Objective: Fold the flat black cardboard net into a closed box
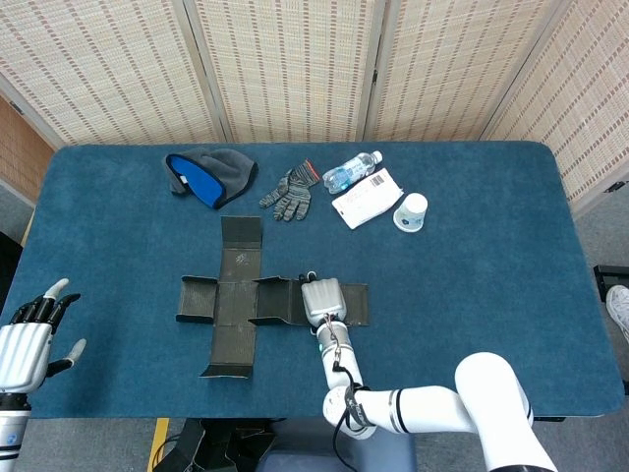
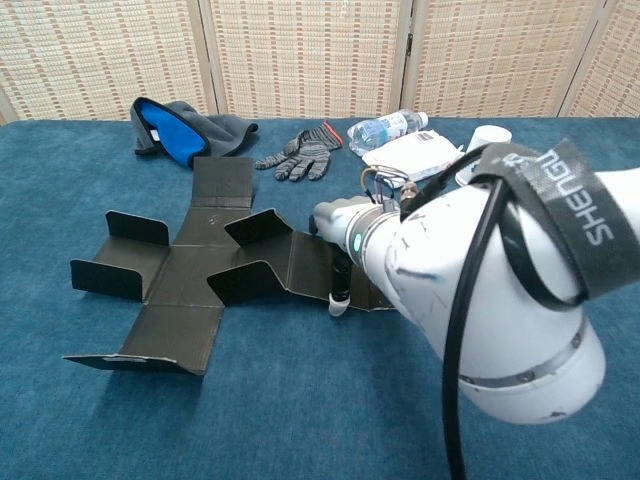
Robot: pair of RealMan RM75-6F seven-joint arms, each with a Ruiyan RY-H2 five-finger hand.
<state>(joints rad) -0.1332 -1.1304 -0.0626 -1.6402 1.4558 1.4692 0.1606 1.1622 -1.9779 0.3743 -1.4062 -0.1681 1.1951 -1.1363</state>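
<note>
The flat black cardboard net (image 1: 239, 300) lies cross-shaped on the blue tabletop (image 1: 472, 275), near centre, still essentially unfolded; only small side flaps stand up. Judged stage: barely begun, with all walls and the lid left to raise. The right hand (image 1: 323, 301) rests on the net's right arm, a fingertip (image 2: 338, 306) pressing down; whether it grasps anything cannot be told. The left hand (image 1: 29, 336) hovers released, fingers apart, at the far-left edge, well apart from the net. The head view alone shows the left hand; the chest view alone shows the raised flaps' tilt.

Bright, even light; soft shadows, both views sharp.
</note>
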